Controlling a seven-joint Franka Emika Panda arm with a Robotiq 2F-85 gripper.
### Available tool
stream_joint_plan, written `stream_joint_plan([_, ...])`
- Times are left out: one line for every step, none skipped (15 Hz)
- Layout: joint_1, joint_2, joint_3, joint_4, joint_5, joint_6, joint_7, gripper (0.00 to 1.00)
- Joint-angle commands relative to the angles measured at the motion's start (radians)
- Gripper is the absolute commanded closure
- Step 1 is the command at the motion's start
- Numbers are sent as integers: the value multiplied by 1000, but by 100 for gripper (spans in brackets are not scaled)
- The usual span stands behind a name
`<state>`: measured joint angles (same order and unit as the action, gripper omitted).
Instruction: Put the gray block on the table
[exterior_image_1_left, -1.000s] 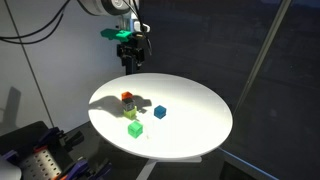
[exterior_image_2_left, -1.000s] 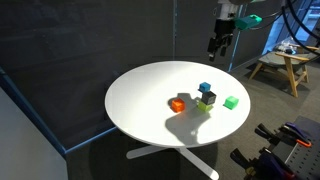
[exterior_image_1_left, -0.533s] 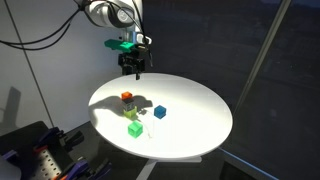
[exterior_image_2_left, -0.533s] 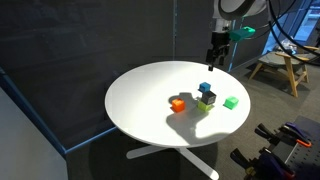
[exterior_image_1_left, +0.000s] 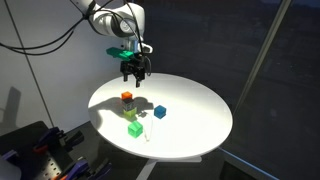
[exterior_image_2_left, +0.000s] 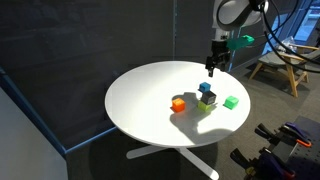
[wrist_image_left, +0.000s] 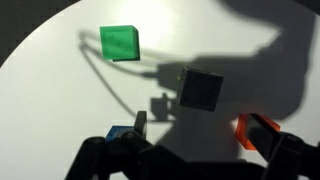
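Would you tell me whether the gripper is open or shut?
Open: the wrist view shows the gripper with fingers wide apart, holding nothing.

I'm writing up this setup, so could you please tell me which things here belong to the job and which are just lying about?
Belong to the job:
gray block
table
hand, open, above the table

Just lying about:
orange cube
green cube
blue cube
yellow-green cube
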<state>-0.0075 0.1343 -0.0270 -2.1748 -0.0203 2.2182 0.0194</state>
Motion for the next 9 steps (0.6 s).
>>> stream_joint_plan([14,7,4,-26,-22,57,102,0])
stream_joint_plan([20,10,5,-32,-27,72,125,0])
stream_joint_plan([26,14,6,-36,-34,84,145,0])
stream_joint_plan([31,19,6,-37,-37,86,157,0])
stream_joint_plan([34,19,8,-36,-33,81,161,0])
stream_joint_plan([26,25,8,-28,-12,68,121,0])
stream_joint_plan([30,27,9,-28,-12,68,129,0])
stream_joint_plan([32,28,9,-28,-12,68,133,0])
stream_joint_plan([32,28,10,-28,-12,68,135,0])
